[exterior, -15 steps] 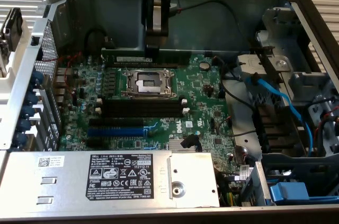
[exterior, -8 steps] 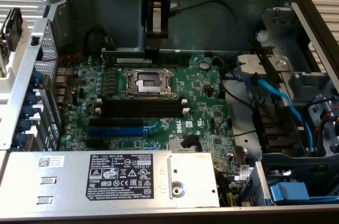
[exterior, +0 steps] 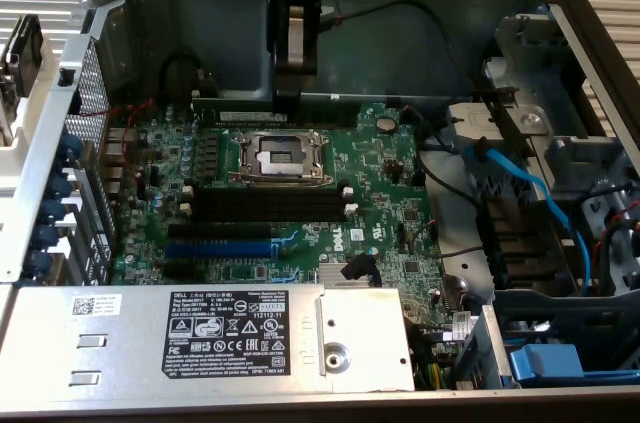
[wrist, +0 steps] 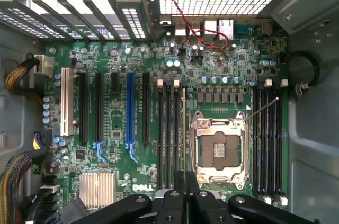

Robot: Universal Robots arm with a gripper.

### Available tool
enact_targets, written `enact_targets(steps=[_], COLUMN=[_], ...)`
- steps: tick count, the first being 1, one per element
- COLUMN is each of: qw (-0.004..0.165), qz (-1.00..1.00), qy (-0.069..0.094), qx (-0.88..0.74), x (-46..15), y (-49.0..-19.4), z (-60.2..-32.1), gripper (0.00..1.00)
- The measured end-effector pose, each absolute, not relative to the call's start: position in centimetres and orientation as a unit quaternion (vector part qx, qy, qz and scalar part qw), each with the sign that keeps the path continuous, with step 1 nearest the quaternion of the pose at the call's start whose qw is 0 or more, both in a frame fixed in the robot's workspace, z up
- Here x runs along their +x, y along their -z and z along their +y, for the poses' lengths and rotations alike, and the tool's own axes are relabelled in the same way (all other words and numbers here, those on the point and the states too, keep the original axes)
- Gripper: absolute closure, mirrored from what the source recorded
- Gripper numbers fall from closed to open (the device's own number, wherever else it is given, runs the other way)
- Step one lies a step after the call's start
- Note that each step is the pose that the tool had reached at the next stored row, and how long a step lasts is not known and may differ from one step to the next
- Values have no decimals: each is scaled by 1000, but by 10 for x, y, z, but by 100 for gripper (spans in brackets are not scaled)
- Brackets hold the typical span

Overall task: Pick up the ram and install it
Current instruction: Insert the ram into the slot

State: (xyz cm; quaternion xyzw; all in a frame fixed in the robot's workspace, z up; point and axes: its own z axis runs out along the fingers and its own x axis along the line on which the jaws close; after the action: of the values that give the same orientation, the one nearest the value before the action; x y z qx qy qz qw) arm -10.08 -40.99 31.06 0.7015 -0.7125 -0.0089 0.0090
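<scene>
My gripper (exterior: 288, 101) reaches down from above into the open computer case and is shut on the ram (exterior: 240, 107), a thin dark green stick that lies level over the far side of the motherboard (exterior: 390, 183). In the wrist view the ram (wrist: 184, 128) shows edge-on as a thin line running out from between the fingertips of the gripper (wrist: 184, 182). It hangs between the CPU socket (wrist: 220, 150) and a bank of long black memory slots (wrist: 168, 134). The same slots (exterior: 270, 205) lie on the near side of the socket (exterior: 278, 155) in the exterior view.
A second bank of black slots (wrist: 267, 139) lies on the socket's other side. A blue expansion slot (exterior: 218, 248) and a silver heatsink (wrist: 97, 188) sit nearby. The labelled metal power supply cover (exterior: 200, 333) borders the board in front. A blue cable (exterior: 530, 193) and drive bays are at the exterior view's right.
</scene>
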Motion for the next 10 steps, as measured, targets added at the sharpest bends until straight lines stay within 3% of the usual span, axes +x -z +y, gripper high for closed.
enact_targets(steps=[10], qw=[8], qz=[-723], qy=[9], qx=[691], x=[-103], y=[-306], z=[-413], gripper=[88])
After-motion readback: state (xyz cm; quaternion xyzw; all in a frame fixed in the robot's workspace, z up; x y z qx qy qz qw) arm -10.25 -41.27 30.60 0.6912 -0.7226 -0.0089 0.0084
